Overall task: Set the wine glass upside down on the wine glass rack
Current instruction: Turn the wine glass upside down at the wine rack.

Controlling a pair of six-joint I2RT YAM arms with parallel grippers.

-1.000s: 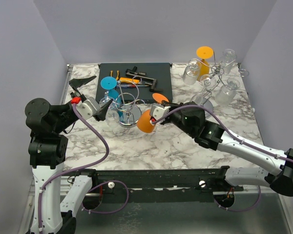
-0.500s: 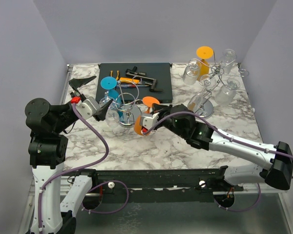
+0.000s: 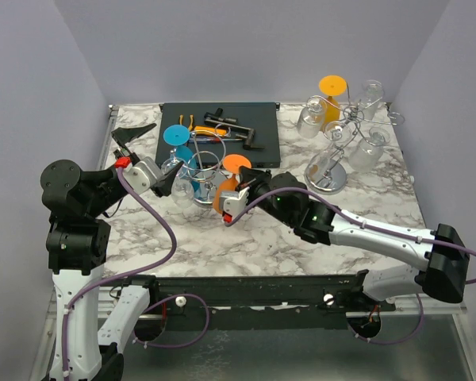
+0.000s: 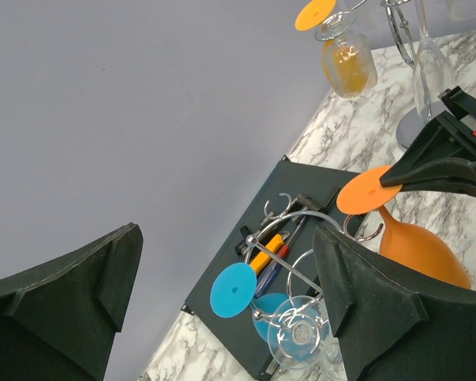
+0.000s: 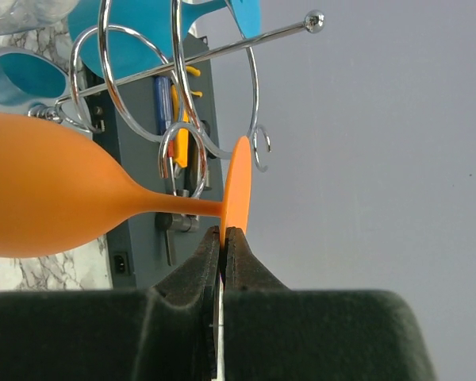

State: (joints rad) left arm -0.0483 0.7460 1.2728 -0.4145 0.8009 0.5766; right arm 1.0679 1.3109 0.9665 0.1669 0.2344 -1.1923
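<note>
The orange wine glass (image 3: 220, 198) hangs bowl down, its round foot (image 5: 239, 186) on top. My right gripper (image 3: 239, 184) is shut on the rim of that foot (image 4: 370, 190). The stem (image 5: 170, 205) lies at a curled hook (image 5: 182, 159) of the chrome wine glass rack (image 3: 206, 171); I cannot tell whether it rests in the hook. A blue glass (image 4: 236, 290) and a clear glass (image 4: 299, 341) hang upside down on this rack. My left gripper (image 3: 168, 178) stands wide open just left of the rack, holding nothing.
A black mat (image 3: 219, 131) with small tools lies behind the rack. At the back right a second chrome rack (image 3: 333, 151) carries clear glasses and an orange one (image 3: 331, 99). The black flat piece (image 3: 135, 131) at the back left is a finger of my open left gripper.
My right arm has carried the orange glass left, from the table's middle up to the near rack's hooks. The left arm has not moved.
</note>
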